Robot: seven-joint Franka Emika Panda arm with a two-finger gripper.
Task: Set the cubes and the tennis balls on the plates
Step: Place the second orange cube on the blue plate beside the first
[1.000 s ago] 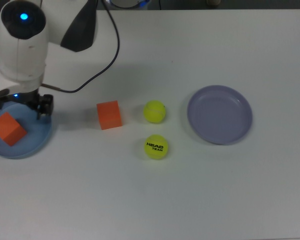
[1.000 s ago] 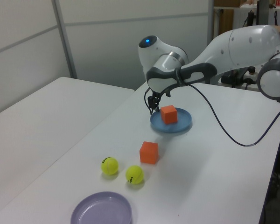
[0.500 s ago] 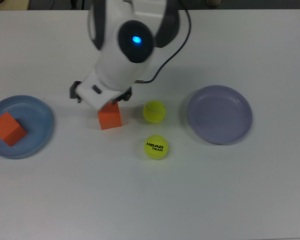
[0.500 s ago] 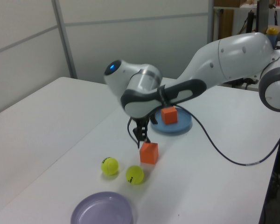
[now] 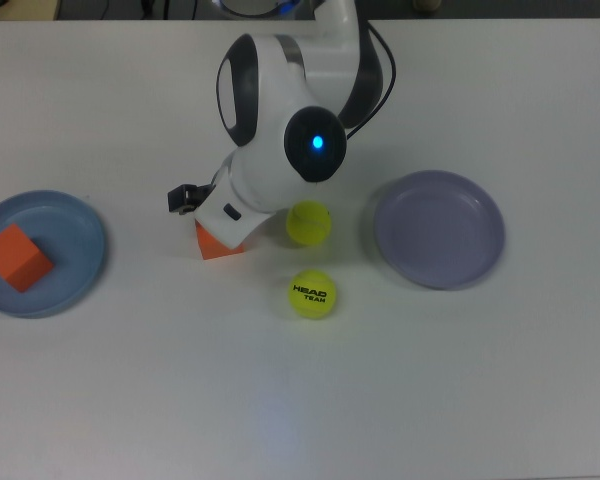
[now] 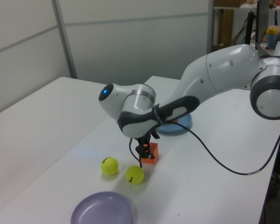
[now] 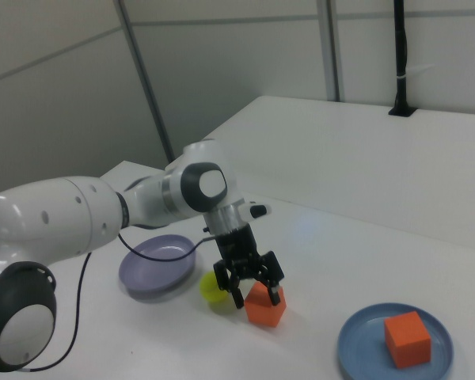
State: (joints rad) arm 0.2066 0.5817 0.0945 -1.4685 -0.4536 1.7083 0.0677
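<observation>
End effector (image 7: 251, 290) is coming down to the free cube (image 7: 265, 305) in the middle of the worktop (image 5: 430, 400) — fingers spread, still above and to one side of the cube, not yet pinched. In the top view the arm's wrist hides most of this cube (image 5: 212, 246); only its lower left corner shows.

Just beside it on the top view's right sits a plain ball (image 5: 308, 222), and the HEAD ball (image 5: 312, 293) lies a bit nearer the camera. Both are loose on the worktop, neither on a plate.

Second cube (image 5: 16, 257) already rests on the blue plate (image 5: 80, 215) at the top view's far left. Purple plate (image 5: 440, 228) on the top view's right holds nothing.

Step in hand: grasping cube two. One of four items looks placed, so the task is early. Next move likely calls for pinching the cube, lifting straight up, then carrying to a plate — while avoiding a nudge to the nearby plain ball, which would roll easily.
</observation>
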